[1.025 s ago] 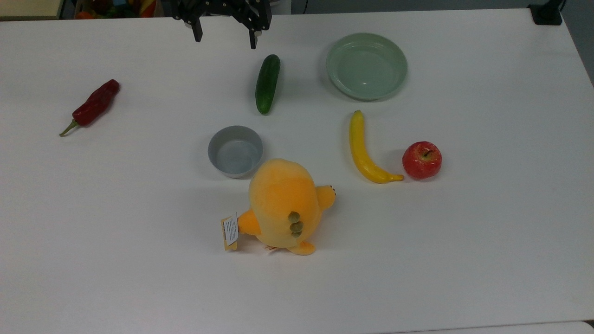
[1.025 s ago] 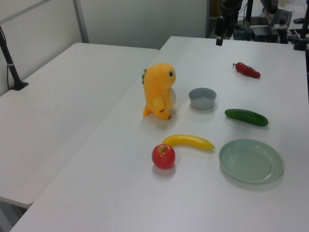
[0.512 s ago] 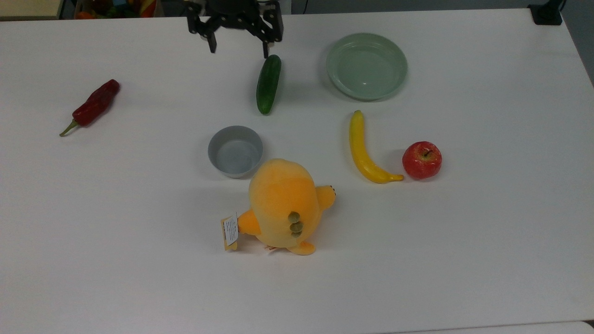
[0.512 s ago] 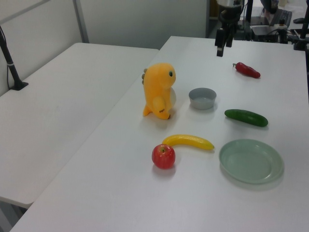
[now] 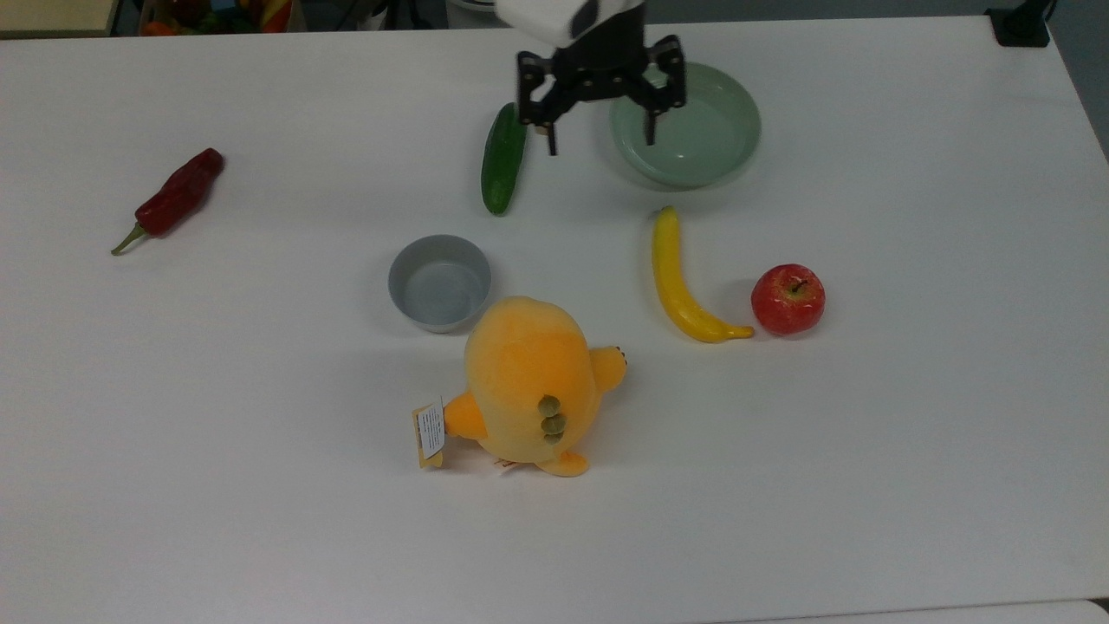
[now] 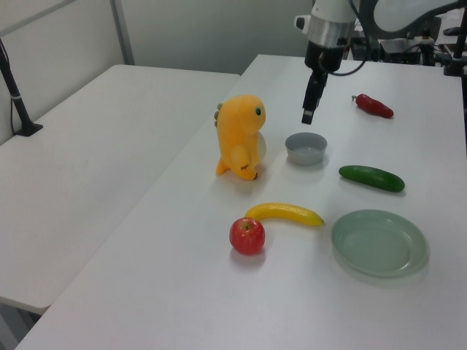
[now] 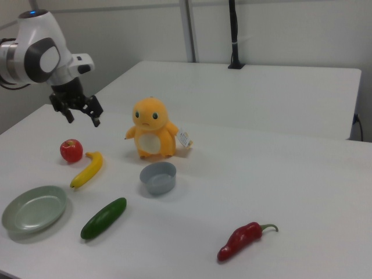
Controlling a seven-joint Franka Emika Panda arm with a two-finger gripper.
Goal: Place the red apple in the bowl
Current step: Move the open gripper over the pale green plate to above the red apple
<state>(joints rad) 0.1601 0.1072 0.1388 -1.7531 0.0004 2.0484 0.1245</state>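
White table spreads in the top view: my gripper hangs wide open, empty, far from the red apple at right. Left view: the bowl waits empty. Right view: the banana lies just beside the apple, so I should grasp clear of it.

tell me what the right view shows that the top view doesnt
The right view gives the plush toy's face and white belly, with a second table behind it. The top view gives the toy's back with its green spots and looks straight down into the bowl, which is empty. Both share the red apple, banana, cucumber, green dish, chili pepper and the arm's open jaws.
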